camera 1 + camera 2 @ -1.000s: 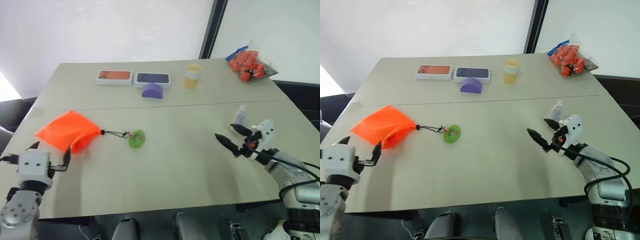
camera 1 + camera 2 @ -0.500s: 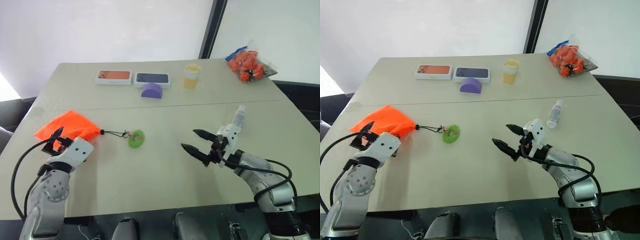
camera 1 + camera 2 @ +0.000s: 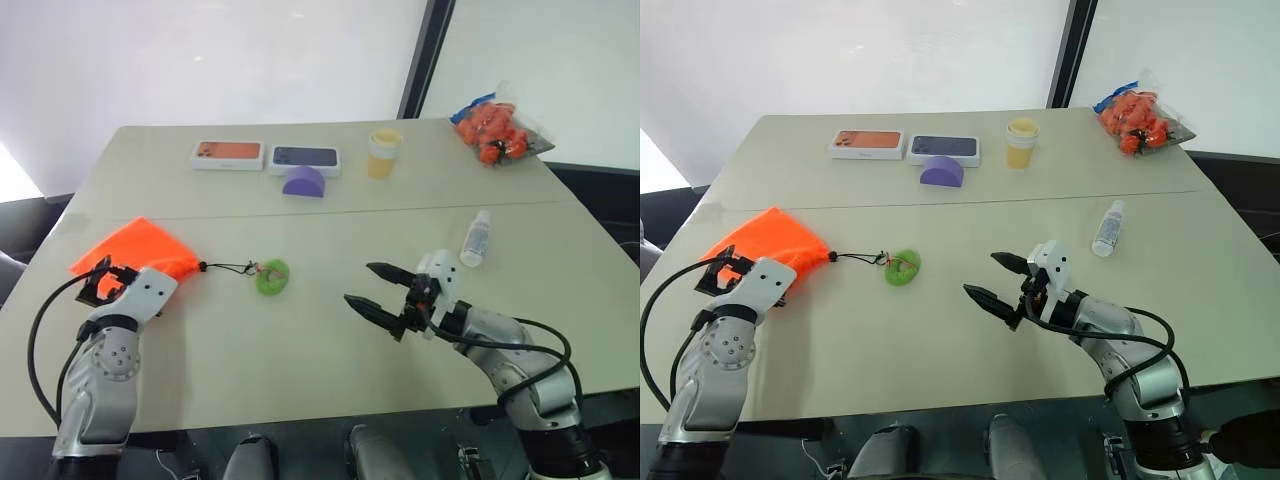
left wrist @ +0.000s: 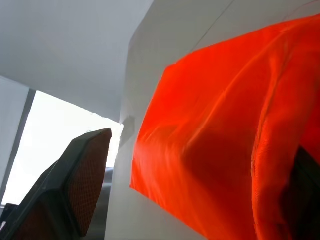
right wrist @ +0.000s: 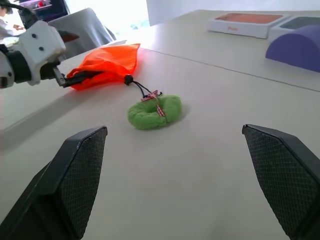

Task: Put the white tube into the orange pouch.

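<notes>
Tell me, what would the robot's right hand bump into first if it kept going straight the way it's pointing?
Probably the green ring. The open right hand points across the table toward it, with bare tabletop between. The orange pouch lies farther along, slightly aside. Depth is hard to judge.

No legible text, label, brand or number on any item on the table

Right pincer is hanging wide open over the bench, fingers far apart. Green ring is lying between them farther off, black cord running to the orange pouch. Left pincer is sitting at the pouch's near edge. Purple half-round block and flat white box are sitting beyond.
</notes>
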Tool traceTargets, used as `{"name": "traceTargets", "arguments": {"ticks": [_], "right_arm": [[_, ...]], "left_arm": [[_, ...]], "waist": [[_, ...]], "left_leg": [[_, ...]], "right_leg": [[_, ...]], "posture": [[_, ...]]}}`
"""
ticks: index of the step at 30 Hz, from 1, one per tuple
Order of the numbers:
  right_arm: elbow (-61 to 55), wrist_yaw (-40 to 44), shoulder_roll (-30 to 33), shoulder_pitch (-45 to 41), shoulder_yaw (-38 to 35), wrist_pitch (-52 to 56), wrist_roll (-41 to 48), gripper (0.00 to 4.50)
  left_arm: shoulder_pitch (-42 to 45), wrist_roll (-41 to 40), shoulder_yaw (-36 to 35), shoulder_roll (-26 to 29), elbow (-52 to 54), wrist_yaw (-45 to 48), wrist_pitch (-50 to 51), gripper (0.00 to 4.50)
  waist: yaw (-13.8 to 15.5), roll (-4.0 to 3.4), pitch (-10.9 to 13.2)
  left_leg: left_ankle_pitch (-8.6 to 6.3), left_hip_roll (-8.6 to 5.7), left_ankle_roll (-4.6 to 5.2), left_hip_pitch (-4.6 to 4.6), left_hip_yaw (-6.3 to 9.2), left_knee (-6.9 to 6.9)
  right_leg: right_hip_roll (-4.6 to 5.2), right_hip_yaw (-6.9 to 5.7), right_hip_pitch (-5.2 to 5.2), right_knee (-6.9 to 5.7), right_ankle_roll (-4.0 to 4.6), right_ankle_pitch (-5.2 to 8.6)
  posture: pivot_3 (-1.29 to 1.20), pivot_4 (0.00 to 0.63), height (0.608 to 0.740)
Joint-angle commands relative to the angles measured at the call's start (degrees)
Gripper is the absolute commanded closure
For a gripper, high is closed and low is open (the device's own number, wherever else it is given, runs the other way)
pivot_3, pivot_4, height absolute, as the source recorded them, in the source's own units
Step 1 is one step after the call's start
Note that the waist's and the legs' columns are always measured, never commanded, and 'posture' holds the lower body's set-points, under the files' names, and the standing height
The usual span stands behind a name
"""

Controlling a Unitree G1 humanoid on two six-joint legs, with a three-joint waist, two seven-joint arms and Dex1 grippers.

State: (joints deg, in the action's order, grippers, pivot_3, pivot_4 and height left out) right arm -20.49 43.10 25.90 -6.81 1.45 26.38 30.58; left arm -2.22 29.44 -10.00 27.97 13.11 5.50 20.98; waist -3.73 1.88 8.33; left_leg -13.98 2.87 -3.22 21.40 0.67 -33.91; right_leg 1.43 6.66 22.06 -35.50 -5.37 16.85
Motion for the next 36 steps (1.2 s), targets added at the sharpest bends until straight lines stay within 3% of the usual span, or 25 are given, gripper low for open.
{"name": "traceTargets", "arguments": {"ticks": [1, 6, 9, 18, 23, 36], "right_arm": [[-3.3, -0.6, 0.3, -0.8, -0.7, 1.2, 1.6, 0.0], [-4.1, -1.2, 0.1, -1.5, -0.7, 2.5, 1.9, 0.0], [-4.6, -1.8, -0.2, -1.9, -0.4, 3.0, 2.0, 0.0], [-4.8, -3.0, -0.9, -2.3, 0.3, 2.9, 1.8, 0.0], [-4.4, -3.3, -1.3, -2.7, 0.4, 2.6, 1.7, 0.0], [-4.1, -4.1, -1.8, -1.1, -0.2, 0.6, 0.6, 0.0]], "left_arm": [[0.9, -0.8, -1.7, 0.5, -0.1, -0.8, 0.0, 0.53], [1.5, -1.5, -1.9, 0.7, -0.4, -1.1, -0.7, 2.77], [2.1, -1.9, -1.8, 0.8, -0.2, -0.9, -0.2, 4.4], [7.8, -8.0, 0.1, -2.1, 1.6, 3.5, 2.4, 4.47], [16.3, -10.5, 6.2, -4.1, -1.3, 7.8, 2.8, 4.47], [38.0, -14.5, 18.5, -18.0, -12.1, 9.7, 1.4, 4.47]], "waist": [[0.1, 0.0, 0.0], [0.1, 0.0, 0.0], [0.2, 0.01, 0.0], [1.2, 0.02, 0.0], [1.7, 0.01, 0.0], [1.6, -0.03, 0.0]], "left_leg": [[0.0, 0.0, 0.0, 0.0, 0.0, 0.0], [0.0, 0.0, 0.0, 0.0, 0.02, 0.0], [0.0, 0.0, 0.0, -0.01, 0.04, -0.01], [0.0, -0.01, 0.0, -0.01, 0.07, -0.05], [0.01, -0.02, 0.0, 0.0, 0.22, -0.18], [0.02, -0.06, -0.01, 0.01, 0.84, -0.28]], "right_leg": [[0.0, 0.0, 0.0, 0.0, 0.0, 0.0], [0.0, -0.02, -0.01, -0.01, -0.04, -0.02], [0.0, -0.05, -0.03, -0.01, -0.04, -0.02], [-0.01, -0.11, -0.06, -0.01, -0.05, -0.03], [-0.02, -0.3, -0.22, 0.01, -0.08, -0.04], [-0.3, -0.58, -0.54, 0.15, -0.55, -0.24]], "posture": [[0.0, 0.15, 0.723], [0.0, 0.15, 0.723], [0.0, 0.15, 0.723], [0.0, 0.15, 0.723], [0.0, 0.15, 0.723], [0.0, 0.15, 0.723]]}}
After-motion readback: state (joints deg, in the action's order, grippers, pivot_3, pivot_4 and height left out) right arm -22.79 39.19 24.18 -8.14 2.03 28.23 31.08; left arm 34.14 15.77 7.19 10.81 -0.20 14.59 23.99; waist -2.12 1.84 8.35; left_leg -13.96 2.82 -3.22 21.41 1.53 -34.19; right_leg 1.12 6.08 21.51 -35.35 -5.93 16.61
